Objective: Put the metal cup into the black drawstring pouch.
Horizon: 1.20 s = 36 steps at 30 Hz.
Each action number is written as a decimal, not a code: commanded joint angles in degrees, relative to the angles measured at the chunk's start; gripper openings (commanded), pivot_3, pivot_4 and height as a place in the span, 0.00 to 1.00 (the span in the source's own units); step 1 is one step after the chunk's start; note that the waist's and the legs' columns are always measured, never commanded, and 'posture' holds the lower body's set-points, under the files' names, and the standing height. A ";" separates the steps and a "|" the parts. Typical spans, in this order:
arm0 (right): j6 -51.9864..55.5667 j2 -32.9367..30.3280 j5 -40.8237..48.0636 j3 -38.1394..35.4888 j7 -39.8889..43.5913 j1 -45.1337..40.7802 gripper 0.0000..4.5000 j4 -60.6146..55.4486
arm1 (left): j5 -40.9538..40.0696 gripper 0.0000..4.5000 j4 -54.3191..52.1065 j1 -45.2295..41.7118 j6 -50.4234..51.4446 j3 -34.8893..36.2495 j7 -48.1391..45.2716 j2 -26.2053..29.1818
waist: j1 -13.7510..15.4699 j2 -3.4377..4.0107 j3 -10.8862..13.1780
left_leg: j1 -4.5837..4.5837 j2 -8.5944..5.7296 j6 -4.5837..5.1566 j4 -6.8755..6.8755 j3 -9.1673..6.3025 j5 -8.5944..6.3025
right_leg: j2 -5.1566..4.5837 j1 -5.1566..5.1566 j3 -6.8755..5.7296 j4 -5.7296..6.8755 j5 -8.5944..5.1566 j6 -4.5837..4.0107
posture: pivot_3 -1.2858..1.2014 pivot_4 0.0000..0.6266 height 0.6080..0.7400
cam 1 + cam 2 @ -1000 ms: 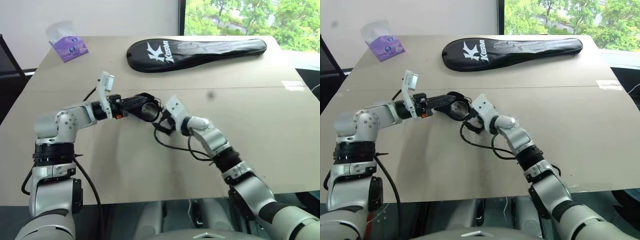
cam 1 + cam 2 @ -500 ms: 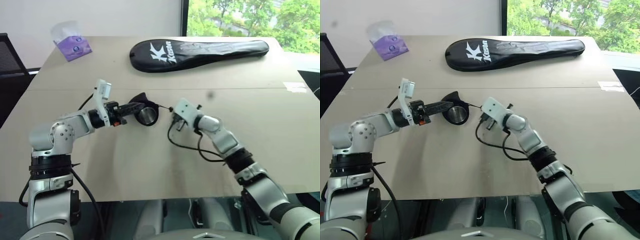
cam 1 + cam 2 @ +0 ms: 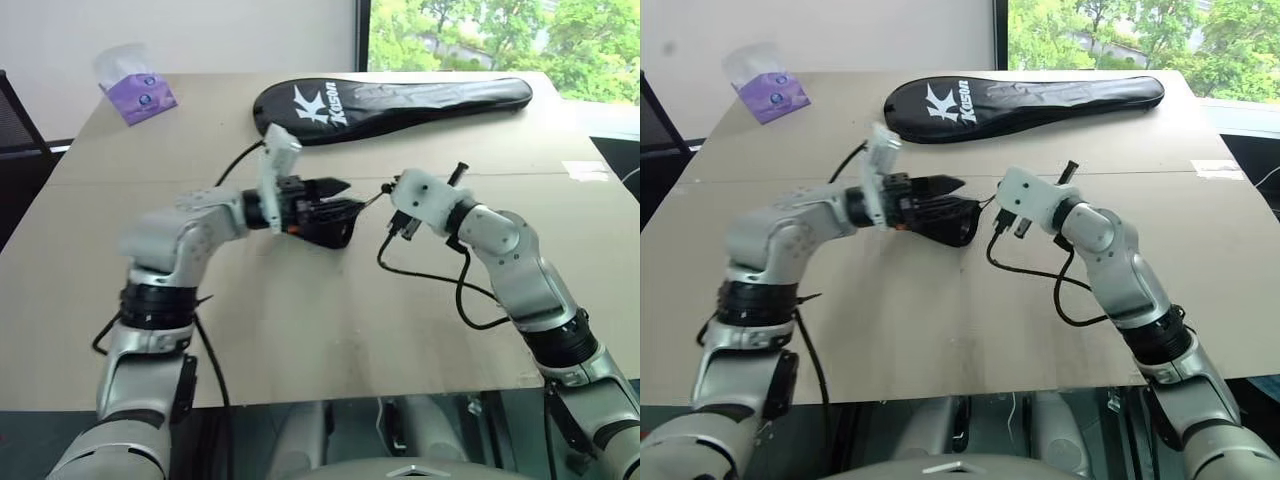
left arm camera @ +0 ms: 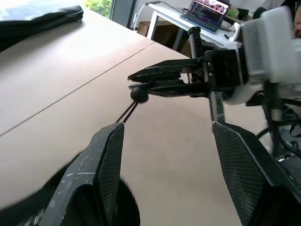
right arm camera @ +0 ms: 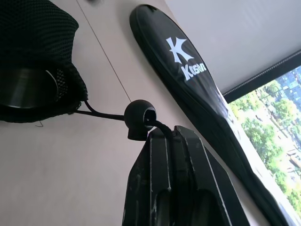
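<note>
The black drawstring pouch (image 3: 335,230) lies on the table just under my left gripper (image 3: 345,196). That gripper is open, and in the left wrist view its fingers (image 4: 106,155) stand wide apart with nothing between them. The metal cup (image 5: 23,88) sits inside the pouch (image 5: 40,42), a dull silver rim showing in its mouth. My right gripper (image 3: 386,191) is shut on the drawstring cord just behind its round black bead (image 5: 140,117). It holds the cord taut away from the pouch, to the pouch's right.
A long black racket case (image 3: 400,100) with white lettering lies across the far side of the table. A purple tissue pack (image 3: 138,95) sits at the far left corner. A strip of white tape (image 3: 587,172) marks the table's right edge.
My right gripper went from open beside the pouch to shut on the cord, then rose and drew it to the right. My left gripper moved right with the pouch and opened.
</note>
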 commanded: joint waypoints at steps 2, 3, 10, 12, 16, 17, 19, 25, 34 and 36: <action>4.54 -0.50 -1.95 0.35 1.76 -1.30 0.00 -6.76 | 4.20 0.70 5.19 -3.29 -6.22 -2.38 -2.46 -1.93 | 0.10 0.00 0.00 | 0.00 0.00 0.01 0.01 -0.02 0.00 | 0.03 0.00 -0.03 0.00 0.00 0.00 | 0.52 0.24 1.00; 5.14 -0.59 -2.26 0.56 1.98 -1.36 0.00 -7.25 | 4.77 0.70 6.20 -3.83 -7.00 -2.61 -2.62 -2.46 | 0.16 0.00 0.00 | 0.00 0.00 0.00 0.01 -0.02 0.00 | 0.03 0.00 -0.03 0.00 0.00 0.00 | 0.52 0.24 1.00; 7.80 -0.78 -3.79 1.67 2.64 -0.97 0.00 -9.16 | 5.44 0.70 9.05 -6.13 -8.51 -2.64 -4.58 -5.53 | 0.29 0.00 0.00 | -0.05 -0.02 -0.06 0.07 -0.06 0.04 | 0.04 0.00 -0.09 0.00 0.00 0.00 | 0.52 0.24 1.00; 8.16 -0.77 -4.01 1.83 2.63 -0.83 0.00 -9.28 | 5.60 0.70 8.92 -6.24 -8.60 -2.75 -5.06 -6.01 | 0.27 0.00 0.00 | -0.05 -0.02 -0.11 0.07 -0.06 0.07 | 0.04 0.00 -0.09 -0.01 0.00 0.00 | 0.52 0.24 1.00; 8.62 -0.62 -4.19 1.81 2.75 -0.82 0.00 -9.45 | 5.90 0.70 8.52 -6.03 -8.67 -3.03 -5.94 -6.52 | 0.20 0.00 0.00 | -0.05 -0.02 -0.12 0.08 -0.06 0.08 | 0.05 0.00 -0.09 0.00 0.00 0.00 | 0.52 0.24 1.00; 8.67 -0.59 -4.15 1.74 2.79 -0.81 0.00 -9.45 | 5.69 0.65 8.54 -6.03 -8.51 -2.88 -5.96 -6.81 | 0.21 0.00 0.00 | -0.05 -0.02 -0.12 0.08 -0.06 0.08 | 0.05 0.00 -0.09 0.00 0.00 0.00 | 0.52 0.24 1.00; 8.73 -0.66 -4.07 1.64 2.90 -0.71 0.00 -9.56 | 5.66 0.54 8.62 -6.10 -8.41 -2.74 -5.79 -7.28 | 0.24 0.00 0.00 | -0.05 -0.02 -0.12 0.08 -0.06 0.08 | 0.05 0.00 -0.09 0.00 0.00 0.00 | 0.52 0.24 1.00; 9.11 -0.65 -4.01 1.39 3.06 -0.70 0.00 -10.00 | 6.82 0.01 8.80 -5.72 -9.22 -3.37 -6.64 -7.64 | 0.24 0.00 0.00 | -0.05 -0.02 -0.12 0.09 -0.06 0.08 | 0.05 0.00 -0.09 0.01 0.00 0.00 | 0.52 0.24 1.00; 9.33 -1.93 -2.49 -1.87 2.72 -0.31 0.00 -9.47 | 8.52 0.01 10.02 -4.96 -11.09 -4.00 -7.44 -7.35 | 0.27 0.00 0.00 | -0.05 -0.02 -0.12 0.11 -0.06 0.08 | 0.06 0.01 -0.09 0.01 0.00 0.00 | 0.52 0.24 1.00; 9.33 -1.95 -2.06 -2.17 2.76 -0.31 0.00 -9.63 | 8.81 0.01 10.01 -4.90 -11.31 -3.76 -7.16 -7.39 | 0.27 0.00 0.00 | -0.05 -0.02 -0.12 0.11 -0.06 0.08 | 0.06 0.01 -0.09 0.01 0.00 0.00 | 0.52 0.24 1.00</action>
